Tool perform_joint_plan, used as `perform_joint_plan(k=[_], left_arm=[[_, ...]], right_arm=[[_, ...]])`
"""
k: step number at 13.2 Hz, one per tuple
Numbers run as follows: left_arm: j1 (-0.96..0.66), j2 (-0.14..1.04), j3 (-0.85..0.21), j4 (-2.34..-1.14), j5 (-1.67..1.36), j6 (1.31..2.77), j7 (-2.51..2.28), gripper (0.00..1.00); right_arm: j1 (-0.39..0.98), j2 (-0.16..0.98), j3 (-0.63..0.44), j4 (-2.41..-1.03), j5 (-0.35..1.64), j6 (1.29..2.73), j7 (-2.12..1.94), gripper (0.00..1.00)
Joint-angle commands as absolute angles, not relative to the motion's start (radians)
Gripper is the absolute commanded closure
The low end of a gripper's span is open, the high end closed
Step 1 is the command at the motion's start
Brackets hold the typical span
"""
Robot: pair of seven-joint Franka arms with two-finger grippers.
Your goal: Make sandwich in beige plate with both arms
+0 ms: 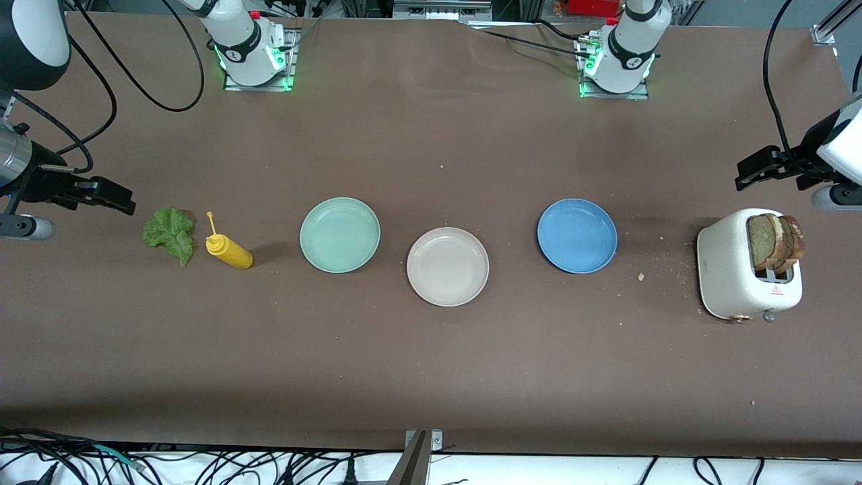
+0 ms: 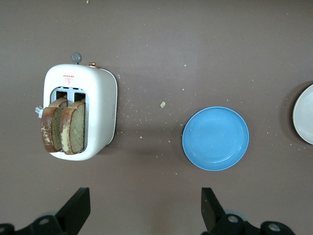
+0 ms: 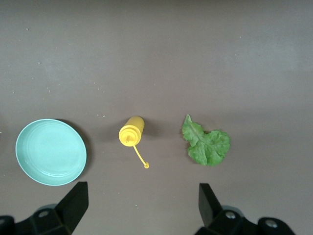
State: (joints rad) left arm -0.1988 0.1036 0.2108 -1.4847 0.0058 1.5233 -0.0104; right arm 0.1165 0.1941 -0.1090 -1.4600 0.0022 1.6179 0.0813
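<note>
The beige plate [image 1: 448, 266] lies empty mid-table, between a mint green plate [image 1: 340, 234] and a blue plate [image 1: 577, 235]; its edge shows in the left wrist view [image 2: 306, 120]. Two bread slices [image 1: 776, 241] stand in a white toaster [image 1: 731, 269] at the left arm's end, also in the left wrist view [image 2: 63, 126]. A green lettuce leaf [image 1: 168, 232] lies at the right arm's end, also in the right wrist view [image 3: 206, 144]. My left gripper [image 1: 744, 174] [image 2: 145, 208] is open and empty, up over the table beside the toaster. My right gripper [image 1: 121, 201] [image 3: 142, 203] is open and empty, over the table beside the lettuce.
A yellow squeeze bottle [image 1: 230, 252] stands upright between the lettuce and the mint green plate, also in the right wrist view [image 3: 132, 132]. Crumbs are scattered between the blue plate [image 2: 215, 138] and the toaster. The mint green plate also shows in the right wrist view [image 3: 51, 152].
</note>
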Motion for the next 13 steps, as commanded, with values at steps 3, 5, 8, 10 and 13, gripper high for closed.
perform_joint_plan(k=[3, 5, 8, 10, 13], left_arm=[[-0.204, 0.11, 0.219, -1.471, -0.002, 1.523, 0.008, 0.0], [-0.204, 0.11, 0.219, -1.473, -0.002, 1.523, 0.008, 0.0], [-0.198, 0.11, 0.219, -1.476, 0.005, 1.528, 0.008, 0.0], [-0.19, 0.11, 0.221, -1.505, 0.006, 1.561, 0.012, 0.0], [-0.173, 0.109, 0.221, -1.545, 0.012, 1.606, 0.023, 0.0]], right_arm=[[0.11, 0.189, -0.106, -1.463, 0.002, 1.609, 0.08, 0.0], [0.11, 0.189, -0.106, -1.463, 0.002, 1.609, 0.08, 0.0], [0.11, 0.189, -0.106, -1.463, 0.0, 1.609, 0.08, 0.0], [0.11, 0.189, -0.106, -1.463, 0.002, 1.609, 0.078, 0.0], [0.11, 0.189, -0.106, -1.465, 0.002, 1.609, 0.078, 0.0]])
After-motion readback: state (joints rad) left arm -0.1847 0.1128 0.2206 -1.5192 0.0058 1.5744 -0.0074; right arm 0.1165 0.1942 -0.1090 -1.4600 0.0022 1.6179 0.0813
